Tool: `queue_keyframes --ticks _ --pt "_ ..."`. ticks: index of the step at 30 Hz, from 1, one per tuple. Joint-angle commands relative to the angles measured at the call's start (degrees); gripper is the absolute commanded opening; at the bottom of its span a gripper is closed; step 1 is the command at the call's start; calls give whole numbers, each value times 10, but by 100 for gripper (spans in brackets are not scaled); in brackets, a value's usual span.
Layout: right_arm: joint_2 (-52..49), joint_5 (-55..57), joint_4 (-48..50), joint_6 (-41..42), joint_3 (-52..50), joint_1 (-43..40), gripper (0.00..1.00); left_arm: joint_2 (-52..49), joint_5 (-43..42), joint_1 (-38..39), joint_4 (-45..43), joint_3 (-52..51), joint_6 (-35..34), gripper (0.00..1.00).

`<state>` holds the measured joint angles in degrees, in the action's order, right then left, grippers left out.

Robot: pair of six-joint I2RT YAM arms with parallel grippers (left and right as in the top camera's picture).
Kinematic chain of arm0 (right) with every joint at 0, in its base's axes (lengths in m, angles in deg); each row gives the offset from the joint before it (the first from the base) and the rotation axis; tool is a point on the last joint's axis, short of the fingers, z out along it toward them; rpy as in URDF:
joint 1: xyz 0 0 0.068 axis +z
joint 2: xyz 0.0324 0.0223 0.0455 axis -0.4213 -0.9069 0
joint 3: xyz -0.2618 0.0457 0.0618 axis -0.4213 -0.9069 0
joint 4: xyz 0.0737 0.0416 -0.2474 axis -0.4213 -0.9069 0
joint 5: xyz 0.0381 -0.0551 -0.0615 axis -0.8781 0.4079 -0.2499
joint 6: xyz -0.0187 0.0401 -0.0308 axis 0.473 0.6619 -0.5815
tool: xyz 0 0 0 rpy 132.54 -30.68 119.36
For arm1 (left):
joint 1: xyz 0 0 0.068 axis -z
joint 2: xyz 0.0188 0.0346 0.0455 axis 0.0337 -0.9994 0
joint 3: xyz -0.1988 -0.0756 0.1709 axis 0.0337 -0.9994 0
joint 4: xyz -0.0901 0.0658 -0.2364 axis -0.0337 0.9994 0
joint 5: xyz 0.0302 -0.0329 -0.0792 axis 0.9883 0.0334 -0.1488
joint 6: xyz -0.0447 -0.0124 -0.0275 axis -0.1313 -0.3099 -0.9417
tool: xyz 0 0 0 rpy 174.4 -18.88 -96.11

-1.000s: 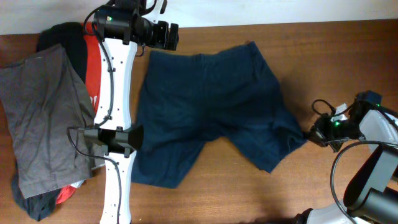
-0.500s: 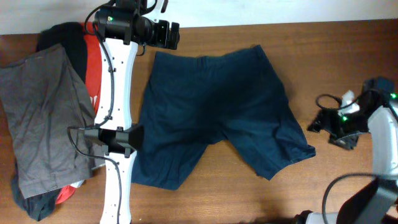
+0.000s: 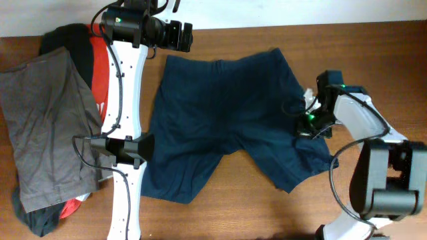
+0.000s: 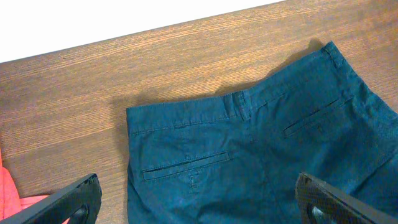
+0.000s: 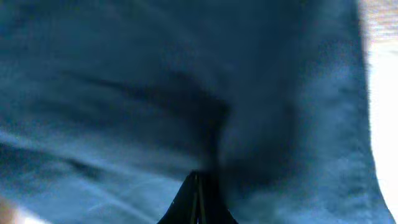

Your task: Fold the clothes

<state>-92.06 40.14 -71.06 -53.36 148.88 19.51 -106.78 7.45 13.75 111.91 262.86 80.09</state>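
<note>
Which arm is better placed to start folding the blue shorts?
Right. The right end effector sits on the shorts' leg edge, cloth filling its wrist view. The left end effector hangs open above the waistband, touching nothing.

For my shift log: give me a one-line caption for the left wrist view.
Left gripper open above the navy shorts, waistband and back pockets showing, on the wooden table.

Left claw (image 4: 199, 200) agape, right claw (image 5: 198, 196) pinched.
</note>
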Motion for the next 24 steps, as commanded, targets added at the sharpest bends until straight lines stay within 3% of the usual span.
queue_keyframes --ticks 1,6,10,18,24 --pt "-9 113 15 68 -4 -68 4 -2 -4 2 -1 -2 11 99" --pt "-9 113 69 93 -4 -163 4 -2 -4 2 2 -2 11 99" --pt "-9 33 80 71 -1 -194 4 -2 -4 2 4 -2 12 99" --pt "26 -113 29 -2 17 -136 4 -8 -4 1 1 -2 12 99" --pt "39 -115 10 -4 15 -41 4 -40 -4 2 18 -2 12 99"
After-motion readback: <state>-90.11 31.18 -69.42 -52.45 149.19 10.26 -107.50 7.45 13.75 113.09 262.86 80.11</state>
